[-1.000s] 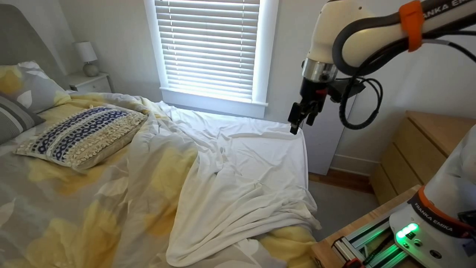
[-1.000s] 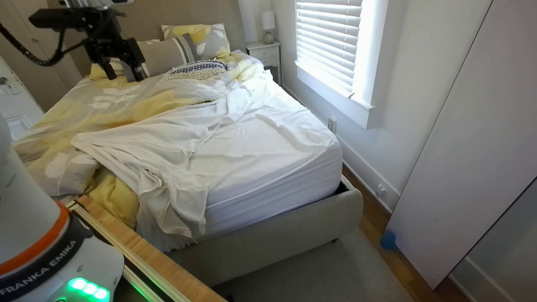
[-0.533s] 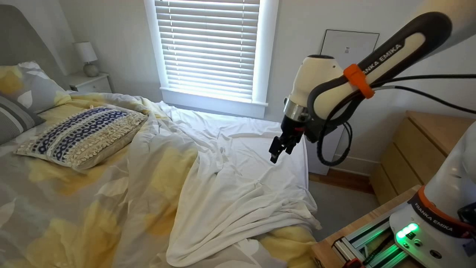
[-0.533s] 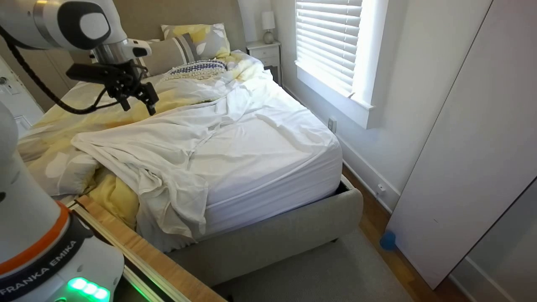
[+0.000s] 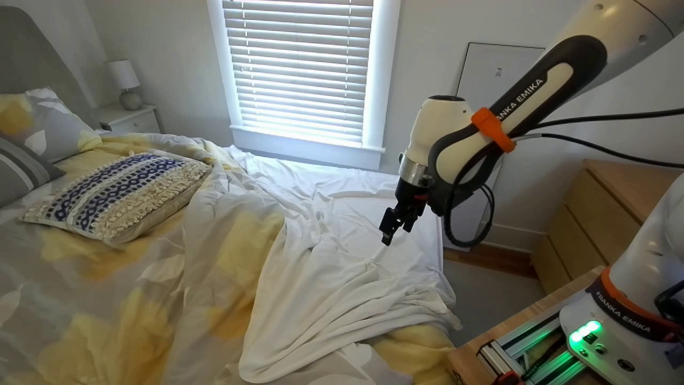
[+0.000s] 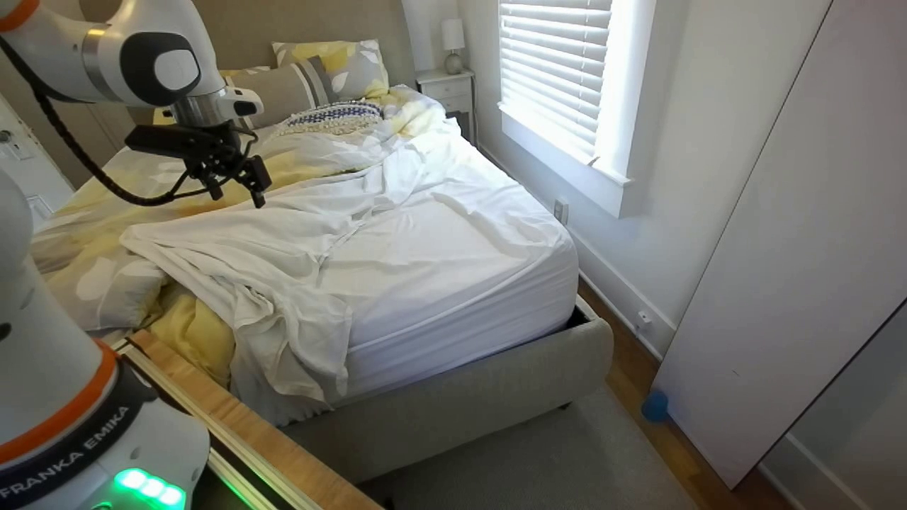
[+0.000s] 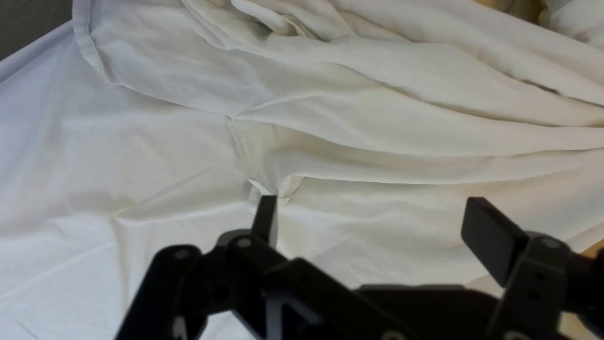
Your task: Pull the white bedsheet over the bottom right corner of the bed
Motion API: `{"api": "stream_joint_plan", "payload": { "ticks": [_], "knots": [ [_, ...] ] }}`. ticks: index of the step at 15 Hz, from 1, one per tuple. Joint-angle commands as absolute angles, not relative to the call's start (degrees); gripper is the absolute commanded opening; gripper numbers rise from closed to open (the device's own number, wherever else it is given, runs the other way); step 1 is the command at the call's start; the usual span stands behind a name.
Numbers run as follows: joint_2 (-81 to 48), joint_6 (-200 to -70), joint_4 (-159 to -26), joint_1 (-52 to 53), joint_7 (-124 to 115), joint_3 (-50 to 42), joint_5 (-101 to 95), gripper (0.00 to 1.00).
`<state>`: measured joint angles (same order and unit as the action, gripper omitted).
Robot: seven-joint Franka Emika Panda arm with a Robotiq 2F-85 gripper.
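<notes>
From the left in an exterior view, a striped pillow (image 5: 21, 171) is cut off by the edge; near it, a navy-and-white pillow (image 5: 117, 195) with shaggy tufts lies on the blotchy yellow cover (image 5: 149, 299). Then comes the sheet (image 5: 331, 299), thin, white, rumpled in long folds at the foot of the bed (image 6: 489, 404), whose padded frame (image 6: 538, 386) holds the mattress (image 6: 468, 340). The hand (image 5: 397, 236) hangs over the sheet, fingers (image 7: 493, 241) wide apart, seemingly clear of it. Farthest right, the robot base (image 5: 625, 337) partly hides a wooden dresser (image 5: 593, 230).
</notes>
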<state>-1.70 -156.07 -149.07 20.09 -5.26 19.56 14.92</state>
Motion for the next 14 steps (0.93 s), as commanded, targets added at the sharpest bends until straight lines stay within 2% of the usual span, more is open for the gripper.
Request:
{"api": "stream_joint_plan", "payload": {
  "ticks": [1, 8, 14],
  "knots": [
    [-1.63, -155.90, -149.01, 19.87, -5.33, 19.77, 14.86, 1.00],
    [-13.34, -161.63, -142.61, 18.13, 15.85, 21.67, 19.72, 1.00],
    [-25.54, -165.31, -137.38, 11.07, 23.14, 25.67, 16.89, 1.00]
  ]
}}
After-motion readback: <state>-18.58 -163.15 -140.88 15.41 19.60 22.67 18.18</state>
